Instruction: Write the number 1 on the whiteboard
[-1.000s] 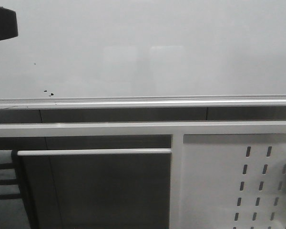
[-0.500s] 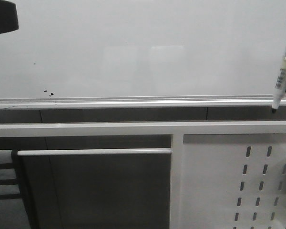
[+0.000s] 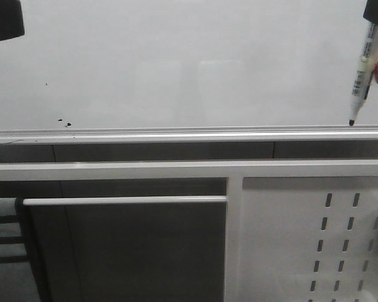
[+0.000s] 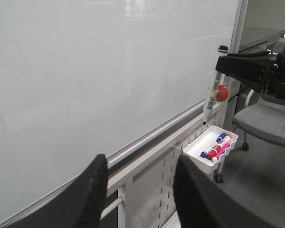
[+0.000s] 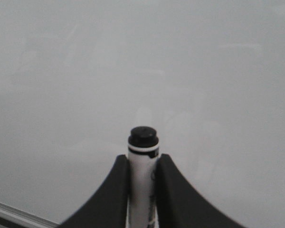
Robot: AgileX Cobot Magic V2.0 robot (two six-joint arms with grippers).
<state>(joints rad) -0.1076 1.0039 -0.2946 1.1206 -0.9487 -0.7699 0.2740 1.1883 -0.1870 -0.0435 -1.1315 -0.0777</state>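
The whiteboard (image 3: 189, 63) fills the upper front view, with its silver rail (image 3: 189, 133) along the lower edge. My right gripper (image 3: 377, 16) is at the top right, shut on a white black-tipped marker (image 3: 361, 75). The marker hangs tip down, its tip just above the rail. From the right wrist, the fingers (image 5: 118, 190) clamp the marker (image 5: 142, 161) in front of the bare board (image 5: 142, 71). My left gripper (image 4: 140, 190) is open and empty, and looks across at the marker (image 4: 211, 92). The number 1 is not in view.
Small black specks (image 3: 63, 121) mark the board low on the left. A red-orange round object (image 4: 222, 93) sits by the marker. Below hangs a white tray (image 4: 194, 151) with coloured markers (image 4: 217, 146). A slotted white panel (image 3: 315, 239) and a grey chair (image 4: 266, 121) are nearby.
The right gripper has brought the marker in from the right edge, leftwards and upwards. Its tip has risen from below the rail to just above it. The left gripper has not moved.
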